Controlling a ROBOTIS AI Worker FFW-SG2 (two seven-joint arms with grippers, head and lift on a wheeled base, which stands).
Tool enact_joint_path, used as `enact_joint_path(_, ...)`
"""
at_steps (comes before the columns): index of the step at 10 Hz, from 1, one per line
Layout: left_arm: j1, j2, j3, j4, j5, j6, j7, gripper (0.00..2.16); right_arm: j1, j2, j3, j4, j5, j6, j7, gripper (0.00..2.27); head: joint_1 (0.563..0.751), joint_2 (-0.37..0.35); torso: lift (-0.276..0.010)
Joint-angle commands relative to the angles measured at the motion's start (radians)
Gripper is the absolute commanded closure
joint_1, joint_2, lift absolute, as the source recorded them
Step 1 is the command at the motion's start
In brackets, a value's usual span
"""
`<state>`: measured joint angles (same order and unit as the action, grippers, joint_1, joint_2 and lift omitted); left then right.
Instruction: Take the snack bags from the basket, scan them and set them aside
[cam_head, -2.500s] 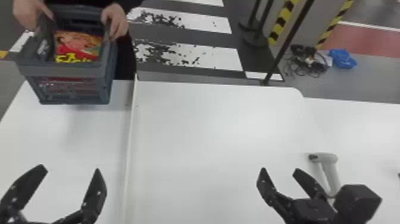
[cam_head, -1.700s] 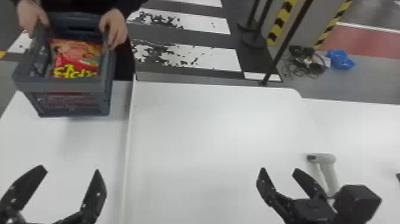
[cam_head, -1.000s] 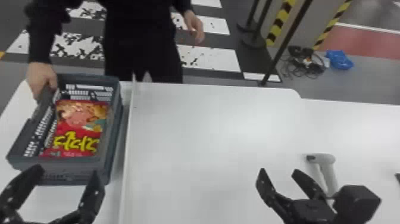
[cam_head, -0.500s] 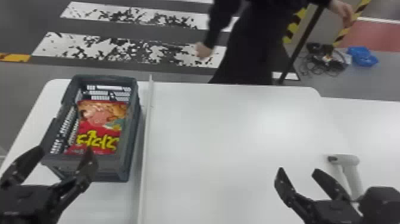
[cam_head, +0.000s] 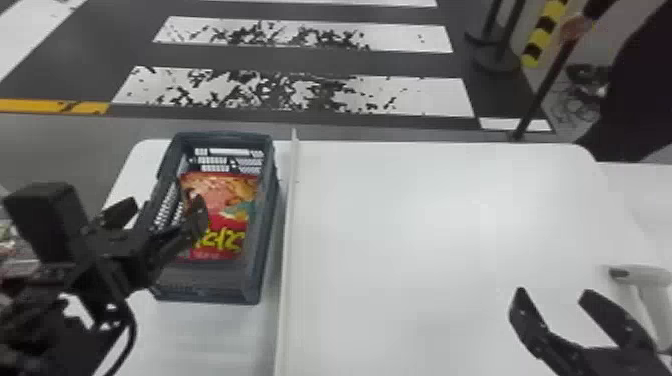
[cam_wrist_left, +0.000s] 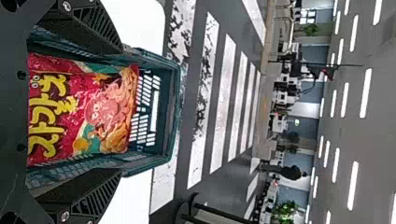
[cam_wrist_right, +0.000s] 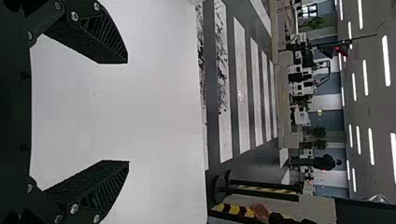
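My left gripper (cam_head: 162, 212) is open over the near left part of the grey basket (cam_head: 260, 280), its fingertips above the basket's side. A red snack bag (cam_head: 225, 200) with yellow lettering lies face up in the basket. In the left wrist view the open left gripper (cam_wrist_left: 122, 112) has the snack bag (cam_wrist_left: 88, 107) and the basket (cam_wrist_left: 173, 112) beyond its spread fingers. My right gripper (cam_head: 552, 295) stands open over the white table, left of a pale handheld scanner (cam_head: 645, 280). The right wrist view shows that gripper (cam_wrist_right: 128, 112) with nothing between its fingers.
A thin raised white divider (cam_head: 287, 225) runs along the white table (cam_head: 425, 225), just right of the basket. Behind the table's far right corner, a dark post (cam_head: 542, 92) stands on the floor.
The person set the basket down on the table, let go and moved off to the right. My left arm has come over the basket's near end. The head view has shifted left.
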<state>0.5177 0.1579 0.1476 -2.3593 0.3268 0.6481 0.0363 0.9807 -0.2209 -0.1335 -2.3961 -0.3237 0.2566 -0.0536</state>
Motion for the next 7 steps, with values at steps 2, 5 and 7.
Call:
enact_joint_path(2,-0.130,-0.005,-0.011,0.083,-0.002,0.118,0.004,0.14,0.007,0.000,-0.009,0.000,0.000,0.000,0.000,0.17,0.695,-0.003,-0.075)
enact_joint_path(5,-0.269,-0.012,-0.020,0.204,-0.003,0.244,0.011,0.14,0.007,0.000,-0.015,0.002,0.000,0.010,0.000,0.17,0.695,-0.010,-0.075)
enact_joint_path(7,-0.369,-0.031,-0.043,0.284,-0.017,0.315,0.013,0.15,0.009,-0.002,-0.023,0.003,0.000,0.019,0.000,0.17,0.695,-0.014,-0.075)
